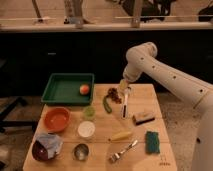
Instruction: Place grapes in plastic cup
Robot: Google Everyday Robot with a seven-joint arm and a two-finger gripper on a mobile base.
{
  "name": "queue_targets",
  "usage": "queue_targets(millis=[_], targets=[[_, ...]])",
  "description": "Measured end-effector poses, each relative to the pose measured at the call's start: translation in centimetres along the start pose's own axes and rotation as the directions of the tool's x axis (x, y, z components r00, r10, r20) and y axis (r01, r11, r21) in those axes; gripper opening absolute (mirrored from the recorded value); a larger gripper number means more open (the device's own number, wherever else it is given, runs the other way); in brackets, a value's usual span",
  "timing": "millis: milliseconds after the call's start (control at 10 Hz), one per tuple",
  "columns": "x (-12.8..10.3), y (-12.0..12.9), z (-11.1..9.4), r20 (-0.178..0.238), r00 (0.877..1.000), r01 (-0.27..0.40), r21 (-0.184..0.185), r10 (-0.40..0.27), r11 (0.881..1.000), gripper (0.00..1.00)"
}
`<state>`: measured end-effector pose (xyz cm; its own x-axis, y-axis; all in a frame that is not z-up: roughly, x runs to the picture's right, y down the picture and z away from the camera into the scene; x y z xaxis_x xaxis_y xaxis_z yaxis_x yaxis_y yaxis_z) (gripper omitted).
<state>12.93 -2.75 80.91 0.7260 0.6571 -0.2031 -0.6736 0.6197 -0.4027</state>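
Worktop [102, 145], pale wood, contents listed from the near edge to the far edge.

Near row:
- Dark bowl [39, 151] at the left corner, holding a crumpled blue-and-white wrapper [48, 142].
- Shiny metal cup [81, 151], upright; contents cannot be made out.
- Fork [122, 150], lying aslant.
- Green sponge [152, 141], flat, to the right.

Middle row:
- Orange bowl [56, 119], left side; nothing discernible inside.
- White cup [86, 129], upright; the inside shows only white.
- Yellow banana-like piece [121, 135].
- Brown-topped block [143, 117], right side.

Far row:
- Plastic cup [89, 111], pale lime green, upright, just beyond the white cup; contents cannot be made out.
- Green pepper [107, 104], lying between the plastic cup and the grapes.
- Grapes [114, 94], a dark bunch lying on the bare wood, outside every container and apart from the plastic cup.
- Pincer [124, 107], hanging fingers-down just right of the grapes, jaws spread, nothing in them; white arm [165, 75] reaching in from the right.
- Green tray [60, 89], far left, holding one orange-red fruit [84, 89] in its right part.
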Motion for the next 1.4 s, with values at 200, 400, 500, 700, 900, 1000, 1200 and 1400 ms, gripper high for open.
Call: queue_targets(millis=[200, 400, 500, 700, 900, 1000, 1200, 1400], targets=[[0.0, 0.0, 0.0, 0.001, 1.0, 0.0, -0.002, 0.0, 1.0, 0.8], [0.0, 0.0, 0.0, 0.001, 1.0, 0.001, -0.002, -0.001, 1.0, 0.8], [0.1, 0.0, 0.0, 0.002, 1.0, -0.004, 0.001, 0.004, 1.0, 0.8], [0.6, -0.9, 0.2, -0.003, 0.996, -0.089, 0.061, 0.089, 0.994, 0.8], [0.8, -2.9, 0.8, 0.029, 0.947, -0.321, 0.155, 0.32, 0.934, 0.8], [0.4, -3.6, 1.3, 0.046, 0.919, -0.393, 0.178, 0.391, 0.902, 0.8], [-0.9, -5.0, 2.6, 0.073, 0.873, -0.486, 0.212, 0.482, 0.848, 0.8], [-2.0, -4.8, 3.6, 0.076, 0.867, -0.497, 0.199, 0.492, 0.845, 0.8]])
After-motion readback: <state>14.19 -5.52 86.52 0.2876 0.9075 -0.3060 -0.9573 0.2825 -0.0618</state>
